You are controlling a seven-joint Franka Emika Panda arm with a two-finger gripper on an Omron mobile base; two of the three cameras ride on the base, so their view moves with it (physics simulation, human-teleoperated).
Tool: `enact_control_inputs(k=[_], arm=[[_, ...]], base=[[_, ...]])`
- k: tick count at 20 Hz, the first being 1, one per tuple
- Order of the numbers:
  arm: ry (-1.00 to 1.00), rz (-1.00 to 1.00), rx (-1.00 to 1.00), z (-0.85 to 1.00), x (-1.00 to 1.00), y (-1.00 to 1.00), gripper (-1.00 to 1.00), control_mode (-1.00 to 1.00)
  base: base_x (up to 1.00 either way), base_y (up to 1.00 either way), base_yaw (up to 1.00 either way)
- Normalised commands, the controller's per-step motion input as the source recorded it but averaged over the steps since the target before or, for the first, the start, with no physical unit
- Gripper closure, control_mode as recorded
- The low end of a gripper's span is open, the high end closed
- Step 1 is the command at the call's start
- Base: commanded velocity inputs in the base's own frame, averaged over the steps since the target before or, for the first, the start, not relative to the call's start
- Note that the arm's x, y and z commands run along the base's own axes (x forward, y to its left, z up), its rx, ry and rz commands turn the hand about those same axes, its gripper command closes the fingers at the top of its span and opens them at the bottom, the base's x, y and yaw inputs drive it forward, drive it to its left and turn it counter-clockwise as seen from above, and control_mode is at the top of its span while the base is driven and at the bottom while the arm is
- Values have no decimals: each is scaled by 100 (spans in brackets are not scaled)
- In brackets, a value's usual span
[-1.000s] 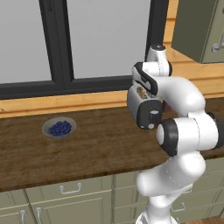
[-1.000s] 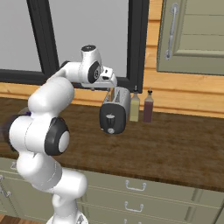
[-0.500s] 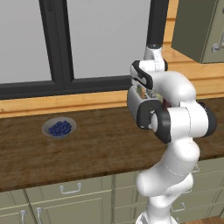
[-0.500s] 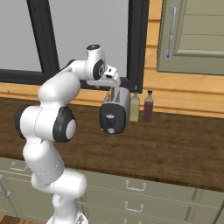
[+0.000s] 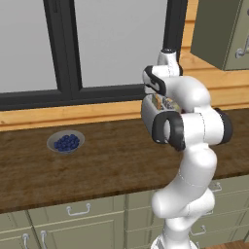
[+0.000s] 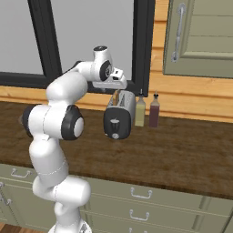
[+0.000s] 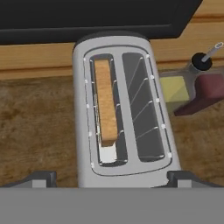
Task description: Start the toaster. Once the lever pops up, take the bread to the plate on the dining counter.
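The toaster is small, silver-grey and rounded, and stands on the wood counter below the window. From above, the toaster shows two slots, and the bread, a tan slice, stands in the left one. My gripper hangs right over the toaster top, pointing down. It is open and holds nothing. Its fingertips show wide apart on either side of the toaster's near end. In the left base view my arm covers much of the toaster. The plate and the dining counter are out of view.
Two bottles stand just right of the toaster, a yellowish bottle and a dark red bottle. A grey bowl of blueberries sits to the left on the counter. A wall cabinet hangs at the upper right.
The arm has swung its elbow round and carried the hand a little to the right, more squarely over the toaster. The jaws have stayed open and the toaster and bread are unmoved.
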Motion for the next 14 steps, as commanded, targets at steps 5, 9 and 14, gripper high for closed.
enact_control_inputs(k=[5,9,14], arm=[[8,9,0,-4,33,-5,-100,-100],[8,10,0,-12,30,-1,-100,-100],[4,7,0,-16,25,0,-100,-100]], base=[[0,0,0],[0,0,0],[0,0,0]])
